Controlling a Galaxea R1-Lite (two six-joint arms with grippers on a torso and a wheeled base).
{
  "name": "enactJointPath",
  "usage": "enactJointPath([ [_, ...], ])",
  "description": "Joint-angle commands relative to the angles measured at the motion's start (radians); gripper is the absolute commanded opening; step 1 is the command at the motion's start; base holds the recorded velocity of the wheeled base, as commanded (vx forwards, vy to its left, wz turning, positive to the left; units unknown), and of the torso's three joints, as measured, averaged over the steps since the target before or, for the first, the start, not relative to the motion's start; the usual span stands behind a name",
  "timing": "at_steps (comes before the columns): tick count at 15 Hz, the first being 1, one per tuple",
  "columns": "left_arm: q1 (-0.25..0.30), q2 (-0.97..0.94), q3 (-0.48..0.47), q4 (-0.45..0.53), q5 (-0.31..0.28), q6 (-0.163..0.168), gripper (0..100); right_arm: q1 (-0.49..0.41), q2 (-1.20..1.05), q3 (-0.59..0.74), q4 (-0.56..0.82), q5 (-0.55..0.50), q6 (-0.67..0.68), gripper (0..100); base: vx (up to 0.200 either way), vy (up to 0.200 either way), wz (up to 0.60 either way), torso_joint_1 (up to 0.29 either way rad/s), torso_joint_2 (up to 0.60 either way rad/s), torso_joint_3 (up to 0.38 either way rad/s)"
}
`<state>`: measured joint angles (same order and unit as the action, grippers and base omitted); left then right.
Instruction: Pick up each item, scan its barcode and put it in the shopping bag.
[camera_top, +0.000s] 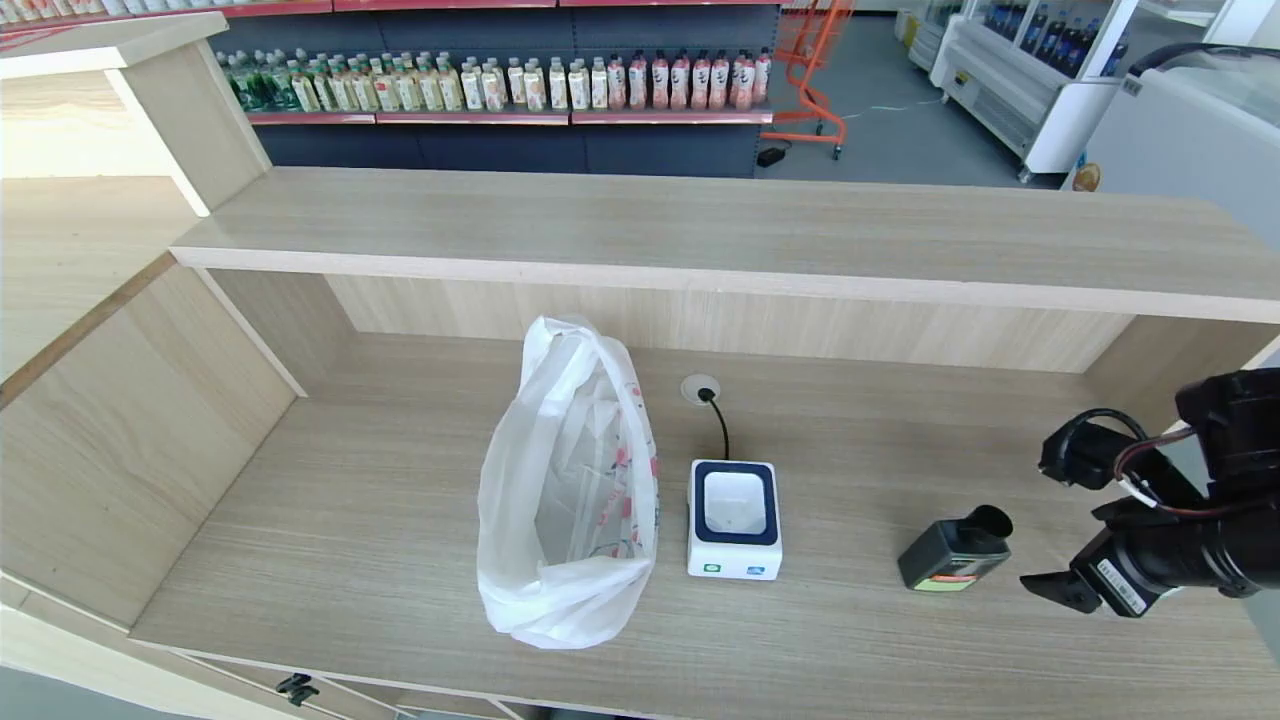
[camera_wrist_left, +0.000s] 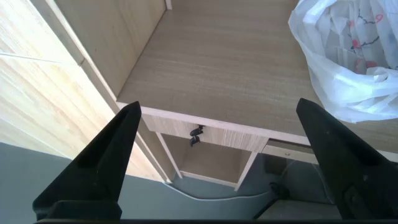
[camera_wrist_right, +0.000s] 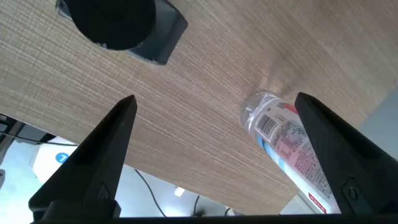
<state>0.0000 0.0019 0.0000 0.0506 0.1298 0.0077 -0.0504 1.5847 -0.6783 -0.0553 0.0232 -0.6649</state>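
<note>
The bag (camera_top: 568, 480) stands open beside the scanner (camera_top: 734, 517), ready for filling. The right end effector (camera_wrist_right: 211, 162) gapes empty over a bottle (camera_wrist_right: 286, 146), likely to grab it; the left end effector (camera_wrist_left: 217, 162) gapes empty too.

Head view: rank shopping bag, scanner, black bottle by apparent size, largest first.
1. shopping bag, by far the largest.
2. scanner.
3. black bottle, only a bit smaller than the scanner; that gap is narrow.
</note>
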Motion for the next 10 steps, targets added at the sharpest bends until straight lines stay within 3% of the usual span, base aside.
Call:
enactJointPath([
  [1,0.000,0.000,0.000,0.000,0.001,0.000,100,0.030,0.060,-0.004,-0.001,0.012,-0.001,100,0.000,0.000,0.00,0.000,0.00,0.000],
  [5,0.000,0.000,0.000,0.000,0.001,0.000,100,0.070,0.143,0.003,-0.123,0.049,-0.012,100,0.000,0.000,0.00,0.000,0.00,0.000],
  [10,0.000,0.000,0.000,0.000,0.001,0.000,100,0.089,0.195,-0.007,-0.150,0.116,-0.044,100,0.000,0.000,0.00,0.000,0.00,0.000],
])
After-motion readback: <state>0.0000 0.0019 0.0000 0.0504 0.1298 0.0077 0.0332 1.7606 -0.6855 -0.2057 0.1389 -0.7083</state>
